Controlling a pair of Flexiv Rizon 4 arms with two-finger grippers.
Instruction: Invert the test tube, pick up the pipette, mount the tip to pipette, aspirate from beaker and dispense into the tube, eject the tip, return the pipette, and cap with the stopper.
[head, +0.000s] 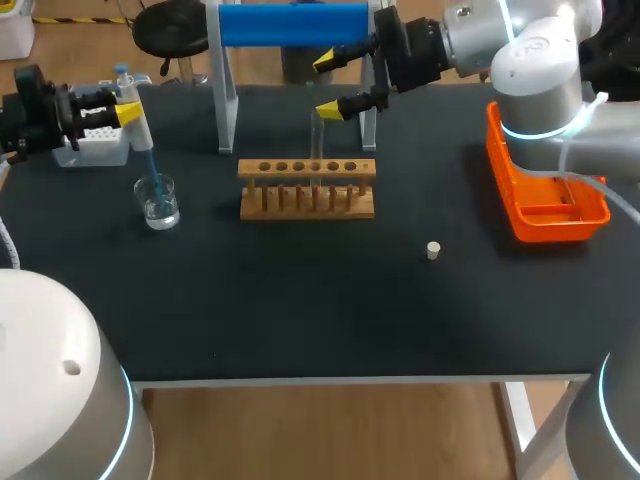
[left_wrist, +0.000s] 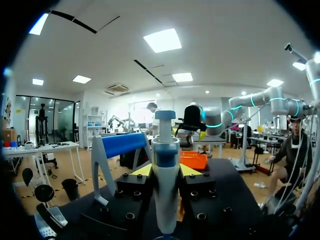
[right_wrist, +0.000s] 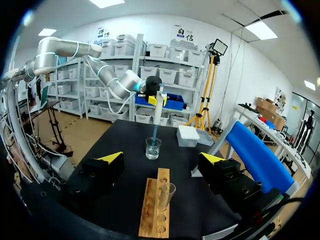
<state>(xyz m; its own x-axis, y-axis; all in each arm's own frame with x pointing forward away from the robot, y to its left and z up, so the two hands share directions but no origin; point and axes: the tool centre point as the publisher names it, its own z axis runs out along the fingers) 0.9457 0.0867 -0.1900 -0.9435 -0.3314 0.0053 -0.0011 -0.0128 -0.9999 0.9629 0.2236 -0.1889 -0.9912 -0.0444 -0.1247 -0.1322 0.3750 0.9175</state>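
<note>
My left gripper (head: 128, 112) is shut on the white and blue pipette (head: 136, 125), held upright at the table's left. Its blue tip dips into the glass beaker (head: 158, 201). In the left wrist view the pipette (left_wrist: 166, 170) stands clamped between both fingers of the left gripper (left_wrist: 166, 172). A clear test tube (head: 316, 140) stands in the wooden rack (head: 307, 188). My right gripper (head: 330, 86) hangs open just above and behind the tube. From the right wrist, the tube (right_wrist: 167, 193) sits mouth up in the rack (right_wrist: 153, 212), ahead of the open right gripper (right_wrist: 161, 159). A small pale stopper (head: 433, 250) lies right of the rack.
A white tip box (head: 98, 143) sits behind the beaker at the far left. A stand with a blue bar (head: 292, 25) rises behind the rack. An orange tray (head: 545, 200) lies at the right edge, under my right arm.
</note>
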